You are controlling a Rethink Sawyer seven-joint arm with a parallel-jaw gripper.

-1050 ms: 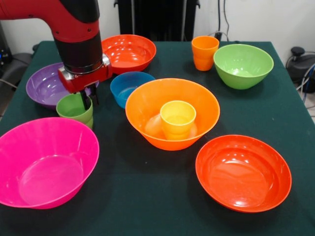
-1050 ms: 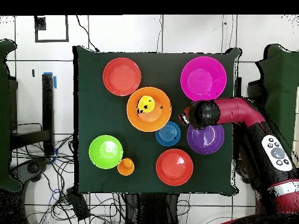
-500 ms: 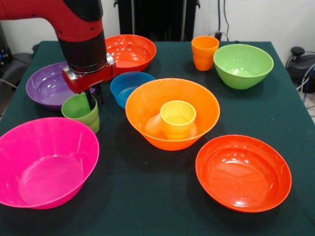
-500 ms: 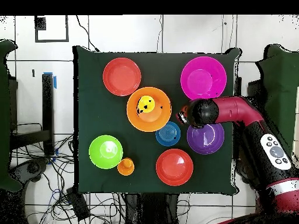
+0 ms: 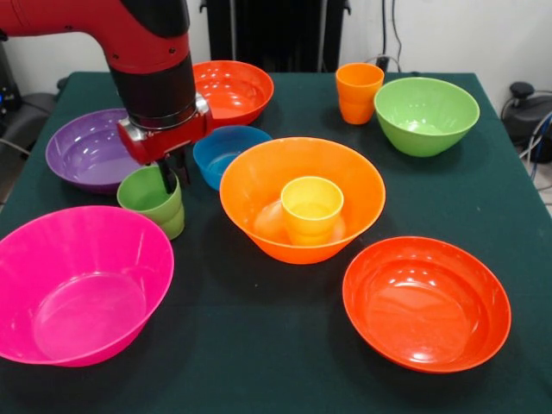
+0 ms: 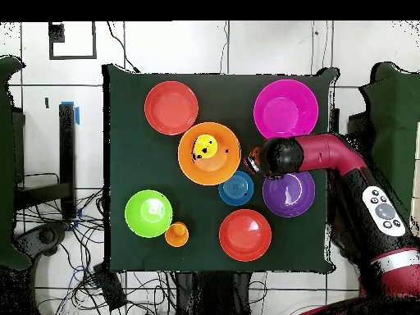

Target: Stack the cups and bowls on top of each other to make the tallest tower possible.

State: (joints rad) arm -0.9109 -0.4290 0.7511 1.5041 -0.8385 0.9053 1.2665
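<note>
My gripper (image 5: 172, 177) is shut on the rim of the green cup (image 5: 152, 202), one finger inside and one outside; the cup is upright between the purple bowl (image 5: 82, 151) and the pink bowl (image 5: 78, 285). I cannot tell whether it is off the cloth. To its right, the large light orange bowl (image 5: 259, 185) holds the yellow cup (image 5: 311, 210) upright. In the overhead view the arm's head (image 6: 264, 157) hides the green cup, beside the light orange bowl (image 6: 223, 164).
A small blue bowl (image 5: 226, 151) sits just right of the gripper. Red-orange bowls stand at the far side (image 5: 233, 90) and near right (image 5: 427, 302). An orange cup (image 5: 358, 93) and a lime green bowl (image 5: 425, 114) are at the far right.
The gripper has carried the green cup to the right, away from the purple bowl and closer to the blue and light orange bowls. Nothing else moved.
</note>
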